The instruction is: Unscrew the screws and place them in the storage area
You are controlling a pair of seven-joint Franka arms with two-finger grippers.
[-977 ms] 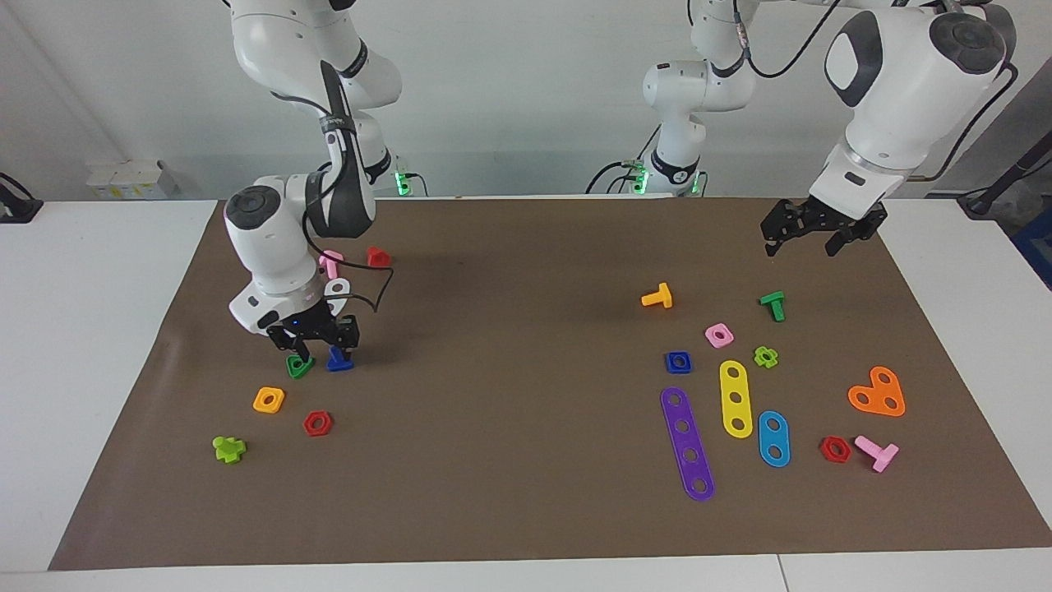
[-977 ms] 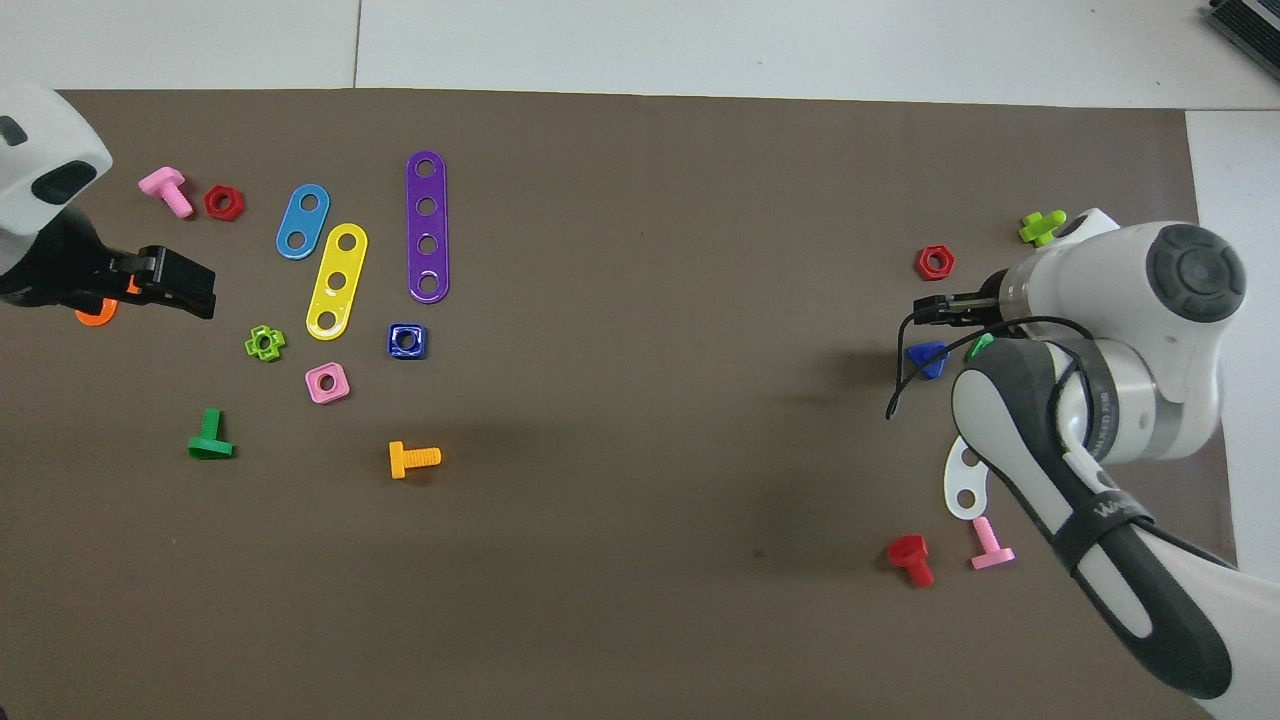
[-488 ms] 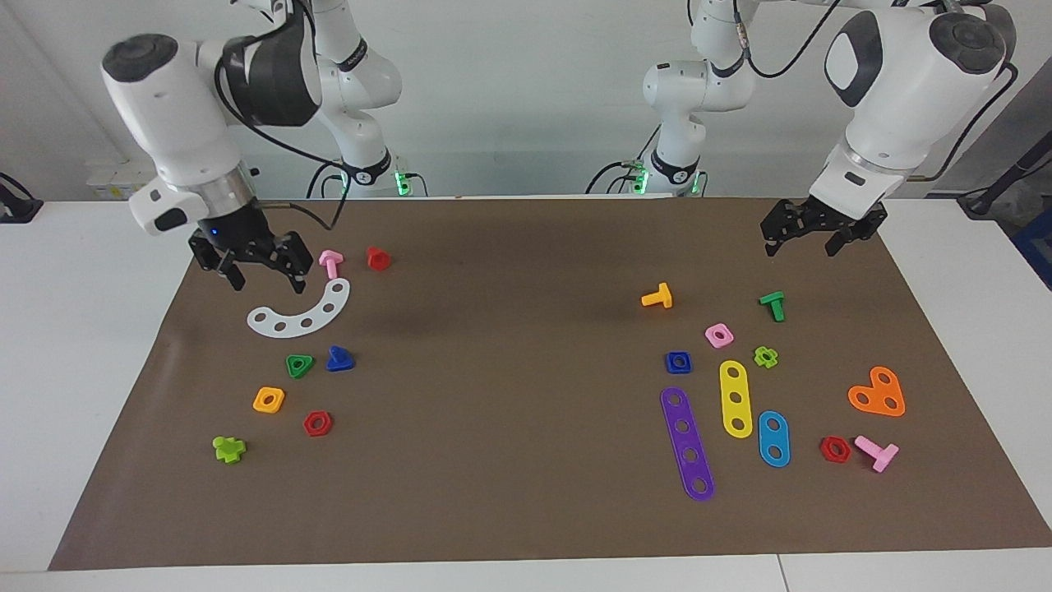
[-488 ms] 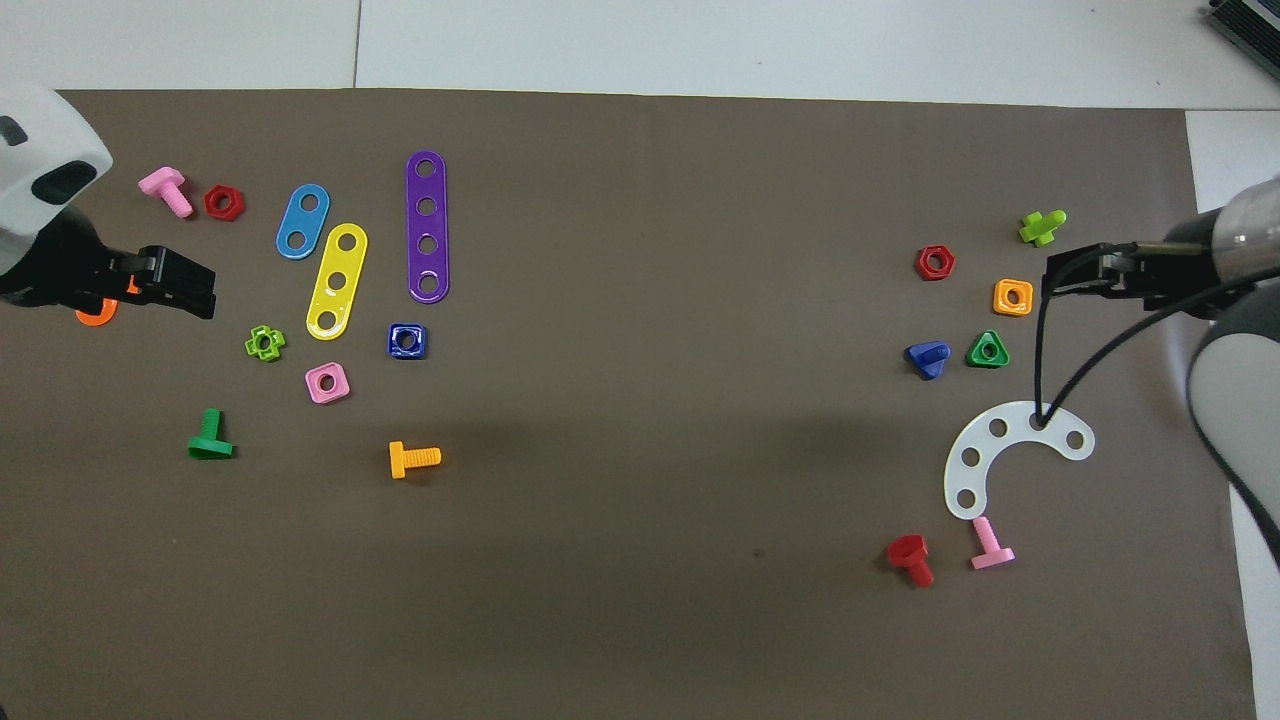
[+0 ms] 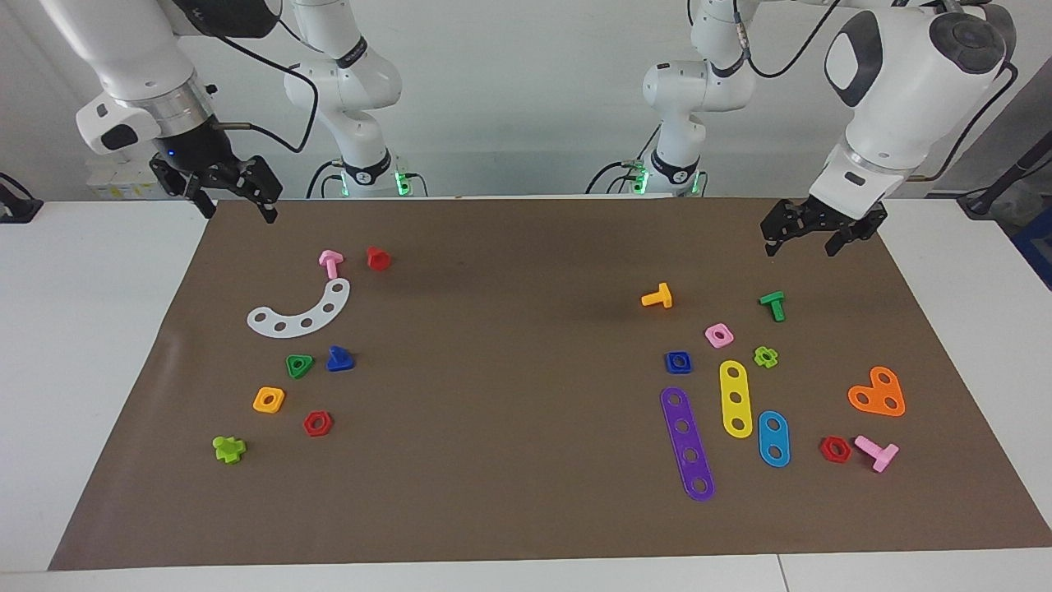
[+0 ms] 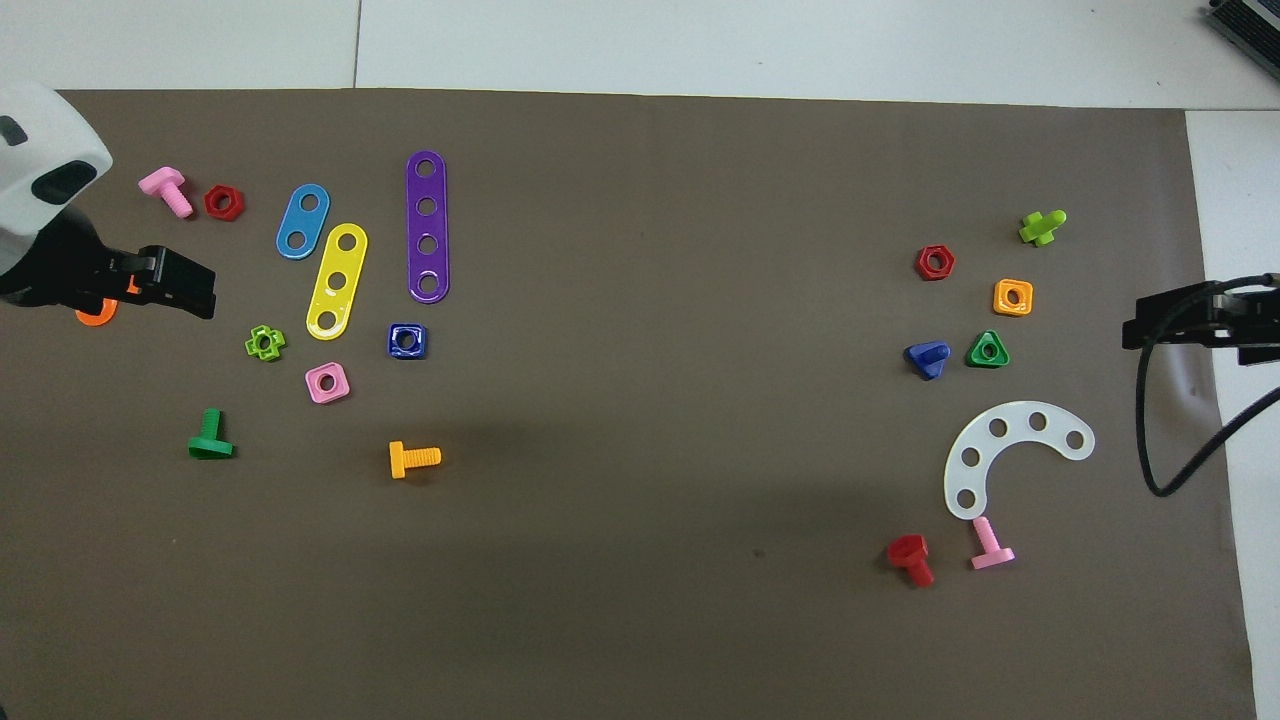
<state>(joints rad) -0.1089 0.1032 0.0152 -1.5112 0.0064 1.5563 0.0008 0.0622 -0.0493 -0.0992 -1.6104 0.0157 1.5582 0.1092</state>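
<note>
Inspecting the table at this moment, you had the dark-blue bolt (image 5: 339, 359) lying free on the brown mat (image 5: 526, 510) at the right arm's end, just beside the green triangular nut (image 5: 299, 365). Its dark-blue square nut (image 5: 678, 362) lay well apart, at the left arm's end, beside the purple strip (image 5: 687, 444). Bolt and nut were separate, so the unscrewing appeared done.

The right gripper (image 5: 233, 191) hung raised over the middle of the mat's right side, fingers spread and holding nothing. The left gripper (image 5: 809, 233) waited above the mat edge near the green bolt (image 5: 772, 305), fingers likewise apart and empty.

Judgement: the step in hand looked like a retreat after setting the bolt down. To do it well, you needed to clear the white curved plate (image 5: 300, 312) and the pink bolt (image 5: 330, 262) beneath the right arm's path. If the nut was to follow, a grip across its flat sides was advisable.
</note>
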